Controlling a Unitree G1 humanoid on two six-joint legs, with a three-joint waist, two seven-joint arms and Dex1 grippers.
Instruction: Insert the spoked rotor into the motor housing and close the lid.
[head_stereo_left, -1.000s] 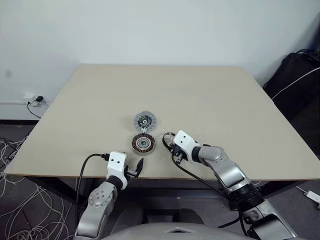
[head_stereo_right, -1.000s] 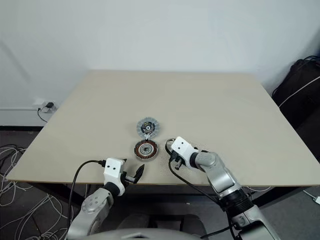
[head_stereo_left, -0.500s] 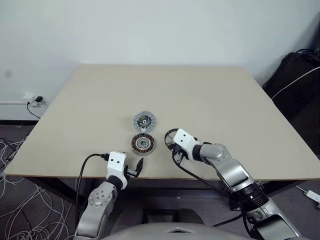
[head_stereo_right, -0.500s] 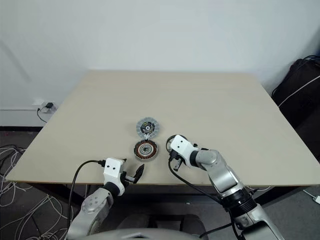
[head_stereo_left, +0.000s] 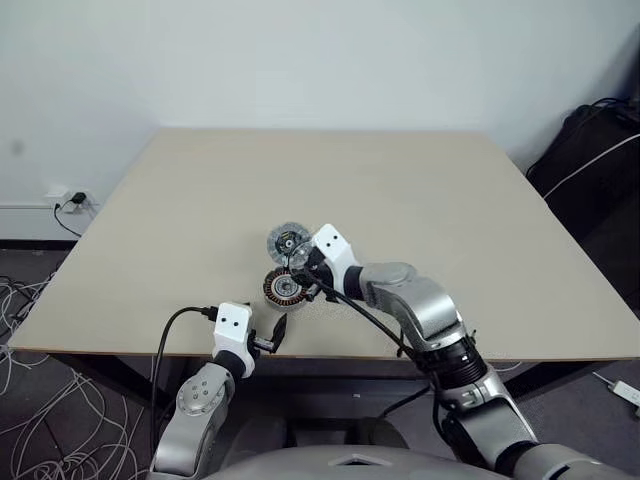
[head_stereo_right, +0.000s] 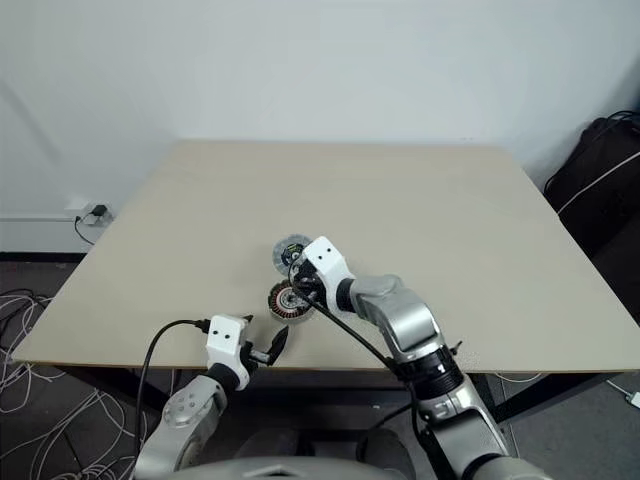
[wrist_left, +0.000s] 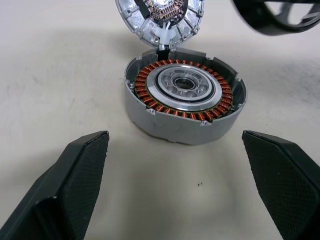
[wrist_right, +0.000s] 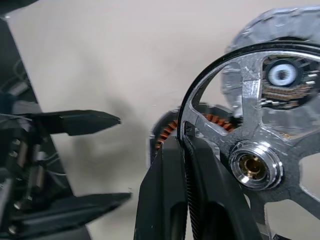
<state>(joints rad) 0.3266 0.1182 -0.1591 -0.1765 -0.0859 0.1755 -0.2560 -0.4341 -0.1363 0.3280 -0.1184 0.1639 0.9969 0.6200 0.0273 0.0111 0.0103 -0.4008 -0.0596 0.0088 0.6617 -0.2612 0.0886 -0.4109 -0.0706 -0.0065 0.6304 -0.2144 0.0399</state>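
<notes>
cut off: spoked rotor (wrist_right: 260, 150) (right edge) | hidden: motor housing (wrist_right: 165, 132) partly behind rotor

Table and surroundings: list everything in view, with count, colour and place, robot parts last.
Table: one, beige, against a white wall.
Motor housing: one, silver with copper windings, near the table's front edge.
Lid: one, pale silver, open just behind the housing.
Spoked rotor: one, black rim, silver spokes, held above the housing.
Cables: several, white, on the floor at left.
Bag: one, black, at right.
Left pincer: open, facing the housing.
Right pincer: shut on the rotor's rim.
</notes>
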